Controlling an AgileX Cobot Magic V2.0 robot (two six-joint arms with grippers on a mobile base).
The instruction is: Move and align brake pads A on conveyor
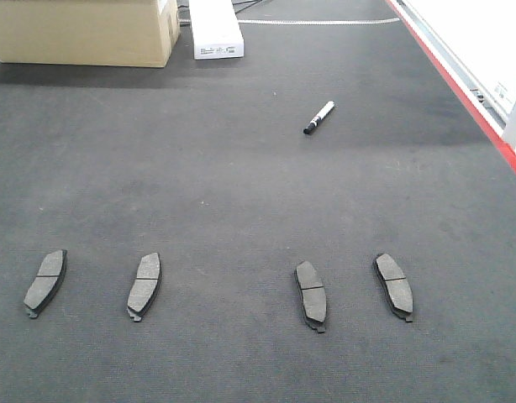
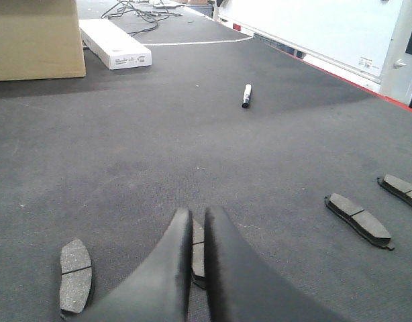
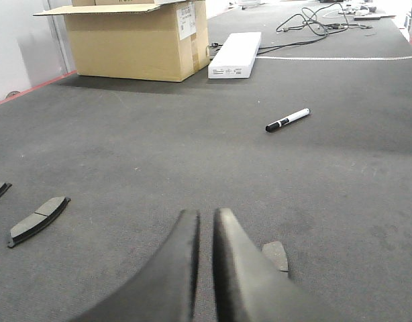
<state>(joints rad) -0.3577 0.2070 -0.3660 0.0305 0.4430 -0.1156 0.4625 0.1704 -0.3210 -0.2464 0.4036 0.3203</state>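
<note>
A: Four brake pads are being shown in a loose row across the near part of the conveyor [image 1: 241, 185]: the far-left pad [image 1: 45, 282], the second pad [image 1: 144, 285], the third pad [image 1: 311, 295] and the far-right pad [image 1: 394, 285]. All are lying flat, friction face up, well apart from one another.

B: And the alignment is being judged as unfinished?

A: It is. The left pair is being tilted one way, the right pair the other, and a wider gap is being left in the middle.

B: How are the claws being held?

A: The left gripper [image 2: 198, 231] is being held well above the belt, its fingers nearly together with only a thin slit between, nothing clamped. The right gripper [image 3: 206, 228] is being held the same way, narrow and empty, just beside a pad partly hidden behind it. Neither is touching the belt.

B: And beyond the pads?

A: A marker pen [image 1: 318, 117] is being left further up the matte belt. A cardboard box [image 1: 86, 32] and a white carton [image 1: 214, 29] are being kept at the far end, with cables [image 3: 313, 20] behind. A red edge stripe [image 1: 468, 96] is being seen along the right side.
</note>
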